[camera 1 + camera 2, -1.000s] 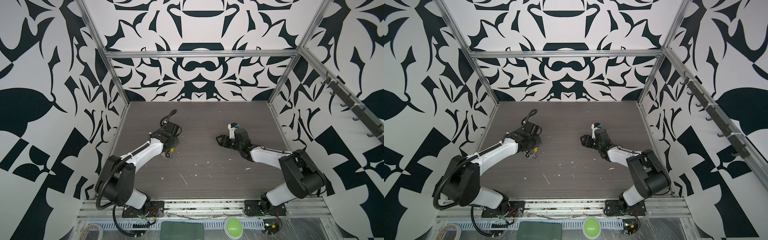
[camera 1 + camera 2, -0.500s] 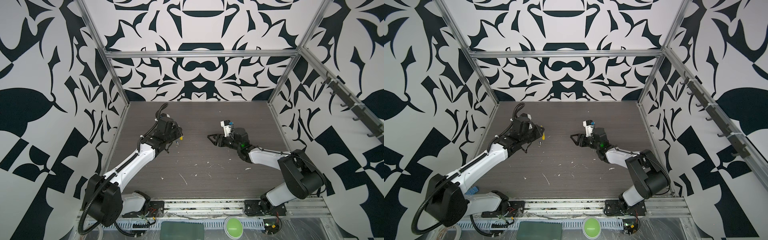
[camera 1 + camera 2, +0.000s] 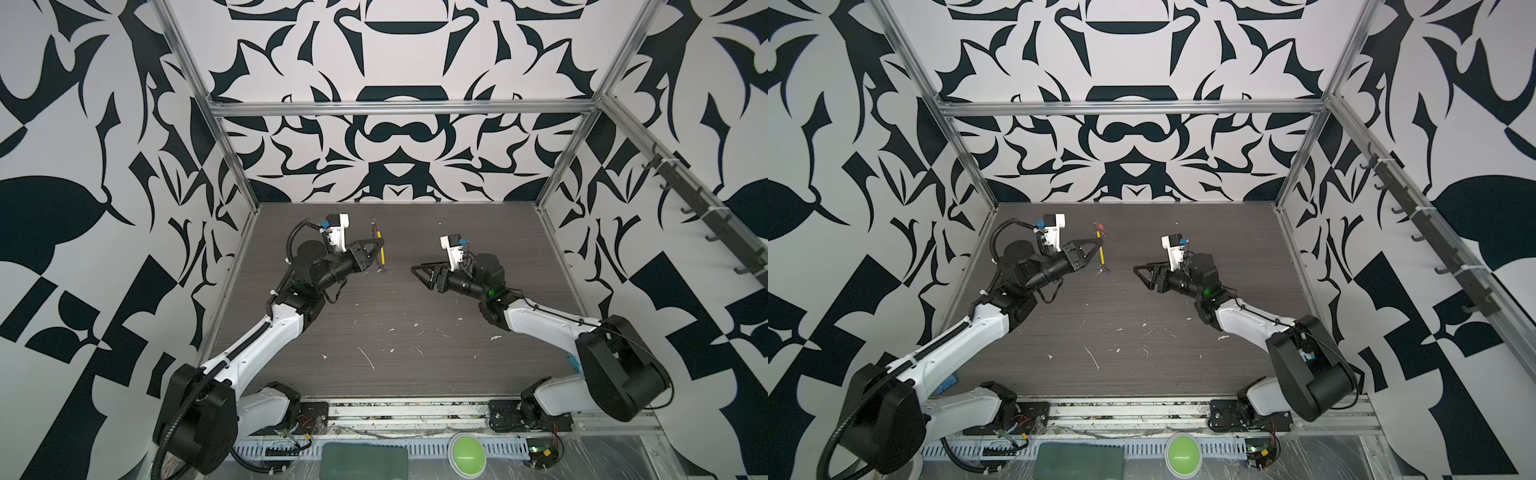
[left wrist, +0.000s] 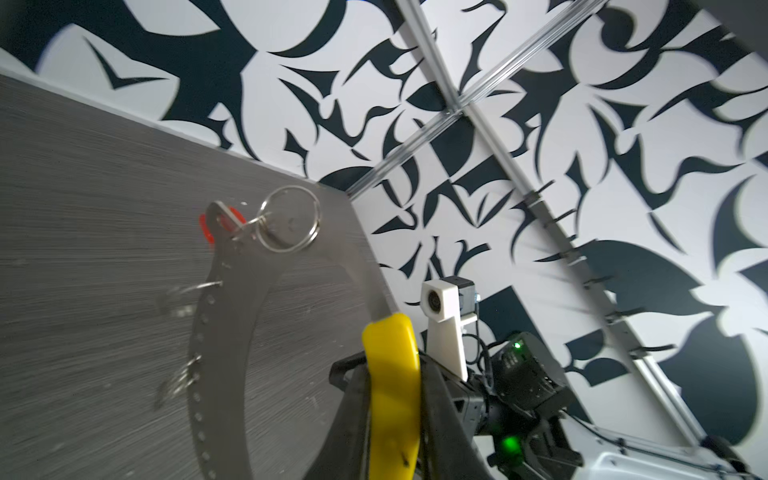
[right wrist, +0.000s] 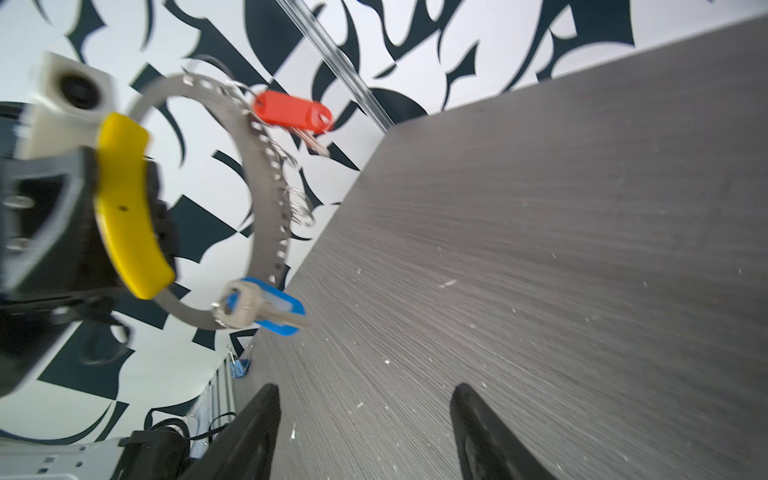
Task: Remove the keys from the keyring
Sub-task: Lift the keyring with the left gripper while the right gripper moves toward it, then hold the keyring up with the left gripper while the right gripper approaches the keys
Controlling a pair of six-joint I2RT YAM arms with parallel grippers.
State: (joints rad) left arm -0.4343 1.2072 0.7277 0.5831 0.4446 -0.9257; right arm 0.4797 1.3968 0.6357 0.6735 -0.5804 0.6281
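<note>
While my left gripper (image 3: 377, 243) is clamped on the yellow sleeve (image 4: 392, 374) of the keyring (image 5: 266, 187), I hold that ring upright, edge-on in both top views, toward eleven o'clock of the table (image 3: 395, 340). On it hang the red-headed key (image 5: 291, 110) at its twelve o'clock end and the blue-headed key (image 5: 274, 311) at six. My right gripper (image 5: 365, 432) grasps nothing, jaws wide apart, at four o'clock from the ring and clear of it.

Left gripper (image 3: 377, 242) now holds the keyring (image 3: 381, 257) raised above the table (image 3: 415, 374), farther toward its back edge. Right gripper (image 3: 415, 268) now reaches nearer the table's middle.
</note>
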